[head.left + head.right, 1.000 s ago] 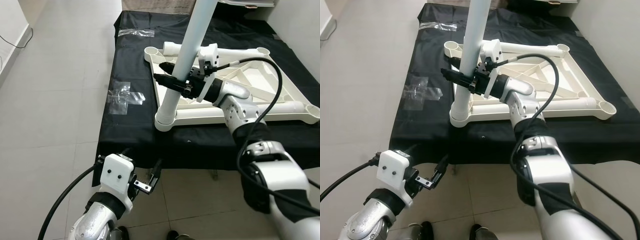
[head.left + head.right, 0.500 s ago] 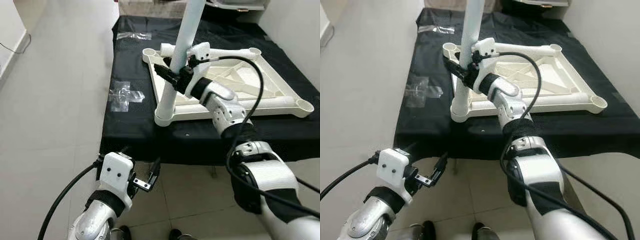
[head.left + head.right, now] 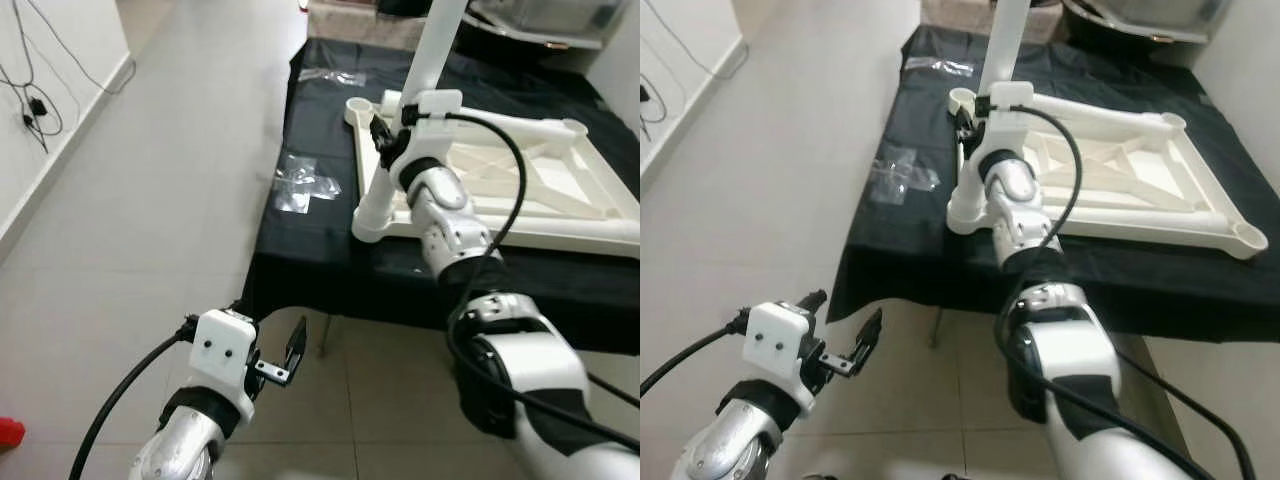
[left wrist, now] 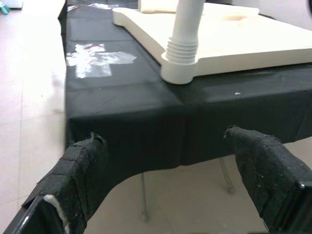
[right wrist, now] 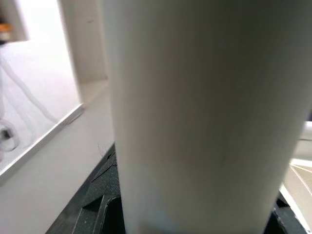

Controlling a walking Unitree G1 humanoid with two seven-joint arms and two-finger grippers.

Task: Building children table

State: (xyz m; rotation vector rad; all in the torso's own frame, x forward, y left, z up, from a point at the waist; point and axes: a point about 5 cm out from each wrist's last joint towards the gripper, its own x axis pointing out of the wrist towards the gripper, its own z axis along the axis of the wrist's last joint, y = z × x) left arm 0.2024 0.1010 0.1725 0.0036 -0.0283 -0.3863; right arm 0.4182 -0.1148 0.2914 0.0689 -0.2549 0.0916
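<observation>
right end effector: clamped on leg at tabletop corner
left end effector: open, empty, in front of counter edge

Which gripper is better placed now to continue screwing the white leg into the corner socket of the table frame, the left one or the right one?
Probably the right. The right gripper is closed around the white leg, which stands in the corner socket of the table frame. The left gripper hangs open in front of the table edge, away from the frame.
</observation>
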